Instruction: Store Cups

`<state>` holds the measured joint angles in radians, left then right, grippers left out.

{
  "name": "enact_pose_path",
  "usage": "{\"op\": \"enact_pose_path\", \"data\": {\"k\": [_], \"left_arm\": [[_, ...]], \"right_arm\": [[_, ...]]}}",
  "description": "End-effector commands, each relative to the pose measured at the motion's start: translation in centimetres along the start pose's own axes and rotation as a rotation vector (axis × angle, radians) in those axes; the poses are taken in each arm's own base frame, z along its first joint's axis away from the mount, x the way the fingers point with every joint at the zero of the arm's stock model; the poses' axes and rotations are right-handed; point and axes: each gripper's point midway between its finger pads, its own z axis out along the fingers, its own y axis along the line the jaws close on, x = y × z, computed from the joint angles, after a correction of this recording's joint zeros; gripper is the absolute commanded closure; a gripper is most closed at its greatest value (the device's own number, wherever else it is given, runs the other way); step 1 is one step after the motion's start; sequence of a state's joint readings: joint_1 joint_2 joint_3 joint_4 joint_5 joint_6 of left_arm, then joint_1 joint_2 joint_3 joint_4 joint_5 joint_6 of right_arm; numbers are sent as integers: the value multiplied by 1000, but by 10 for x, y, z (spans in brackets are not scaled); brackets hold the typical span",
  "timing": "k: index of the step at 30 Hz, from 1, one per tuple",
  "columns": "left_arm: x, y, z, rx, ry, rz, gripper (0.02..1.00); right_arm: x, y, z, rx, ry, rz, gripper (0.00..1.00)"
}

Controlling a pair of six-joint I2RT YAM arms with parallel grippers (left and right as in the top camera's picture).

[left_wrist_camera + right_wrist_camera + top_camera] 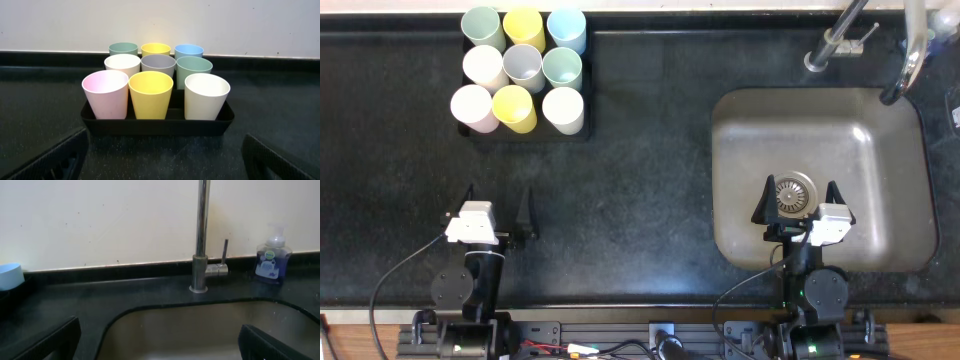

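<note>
Left gripper [498, 205] sits open, near left, facing nine cups [151, 95] packed tight in a black tray [157, 127] at far left of the surface [650, 200]. A reaching finger [55, 157] may topple neighbours. Right gripper [798, 200] hangs open over the sink [880, 130].

A steel sink [880, 150] sits sunk in the dark speckled desk [640, 190], ahead of the right fingers [761, 205], with its round drain [795, 190] near them. Beyond the fingers a chrome faucet [201, 240] rises, with a blue soap bottle [272, 255] beside it against the pale wall [100, 220].
</note>
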<state>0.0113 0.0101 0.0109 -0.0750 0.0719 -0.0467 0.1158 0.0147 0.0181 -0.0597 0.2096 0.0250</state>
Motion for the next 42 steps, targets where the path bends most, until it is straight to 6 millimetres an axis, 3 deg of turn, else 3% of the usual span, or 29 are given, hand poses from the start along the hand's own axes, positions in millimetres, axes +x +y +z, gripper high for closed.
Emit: {"op": "enact_pose_path", "data": {"k": [1,11,34,42], "left_arm": [[0,-1,0,6,-4,-7,20],[0,-1,0,6,-4,-7,20],[0,-1,0,6,-4,-7,20],[0,-1,0,6,-4,-7,20]], "right_arm": [[3,-2,0,8,-1,-5,3],[3,-19,0,77,-2,-7,5],[2,-20,0,81,-7,-6,3],[9,10,0,-92,27,-4,3]]}}
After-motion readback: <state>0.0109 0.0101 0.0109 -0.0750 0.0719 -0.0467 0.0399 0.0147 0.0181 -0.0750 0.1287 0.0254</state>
